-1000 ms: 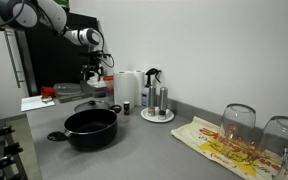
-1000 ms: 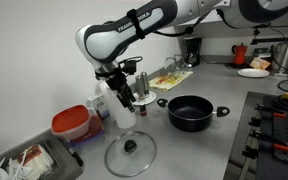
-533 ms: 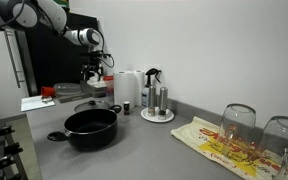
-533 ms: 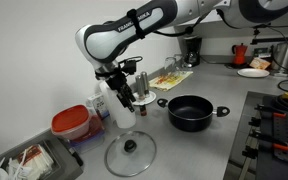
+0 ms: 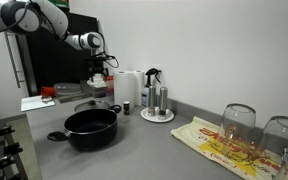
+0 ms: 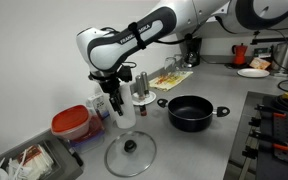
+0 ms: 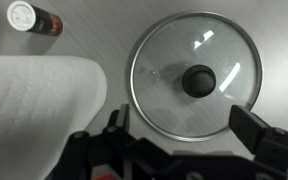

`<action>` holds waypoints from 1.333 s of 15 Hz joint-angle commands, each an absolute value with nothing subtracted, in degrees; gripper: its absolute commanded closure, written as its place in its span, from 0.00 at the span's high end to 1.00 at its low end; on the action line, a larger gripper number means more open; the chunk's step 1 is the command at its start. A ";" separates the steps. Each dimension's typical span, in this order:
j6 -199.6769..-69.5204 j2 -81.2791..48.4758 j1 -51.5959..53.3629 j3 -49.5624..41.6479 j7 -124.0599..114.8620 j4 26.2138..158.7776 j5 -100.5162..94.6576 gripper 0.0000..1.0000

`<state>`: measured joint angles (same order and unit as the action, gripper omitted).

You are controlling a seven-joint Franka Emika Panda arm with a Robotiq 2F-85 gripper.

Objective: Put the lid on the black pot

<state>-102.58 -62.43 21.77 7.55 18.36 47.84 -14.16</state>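
The grey counter [image 6: 199,150] carries the black pot [image 6: 189,112], which stands uncovered. The lid [image 6: 130,152] lies flat on the counter, knob up, near the pot but apart from it. The tool [image 6: 118,108] hangs above the lid without touching it. In the wrist view its fingers [image 7: 256,130] stand wide apart.

My arm [image 6: 104,45]: glossy white shells, black joint bands. Pincer [image 6: 119,108] all black, blocky, matte, from what I see.
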 commanded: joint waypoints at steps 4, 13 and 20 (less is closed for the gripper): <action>-105.43 -72.37 25.35 7.86 27.35 38.38 -14.52 1.00; -105.25 -75.36 27.53 7.80 30.38 39.52 -14.24 1.00; -106.05 -76.17 26.56 7.13 29.56 39.34 -14.16 1.00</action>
